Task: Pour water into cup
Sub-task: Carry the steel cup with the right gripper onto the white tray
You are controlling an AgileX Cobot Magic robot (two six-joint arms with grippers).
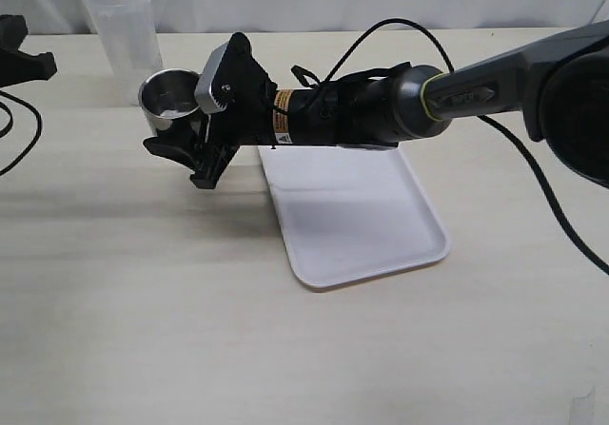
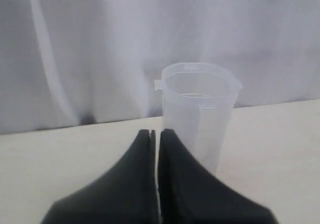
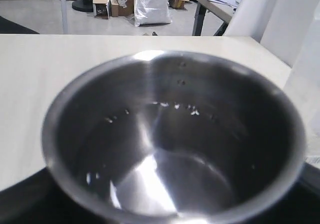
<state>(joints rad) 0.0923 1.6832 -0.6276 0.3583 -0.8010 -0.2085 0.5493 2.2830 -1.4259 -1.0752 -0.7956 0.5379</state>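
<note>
The steel cup (image 1: 169, 100) is held up over the back left of the table. My right gripper (image 1: 173, 163) has reached across to it and is shut on its lower part. The right wrist view looks down into the cup (image 3: 175, 134), with a dark finger (image 3: 20, 201) at its side. Small drops (image 3: 175, 105) glint on the cup's inner wall; I cannot make out standing water at its bottom. My left gripper (image 2: 156, 133) is shut on nothing and points at the translucent plastic beaker (image 2: 199, 119). That gripper shows only partly, at the far left edge (image 1: 21, 56).
The beaker (image 1: 119, 26) stands just behind the cup against the white curtain. A white rectangular tray (image 1: 357, 211) lies at the middle of the table, under the right arm. Black cables hang from both arms.
</note>
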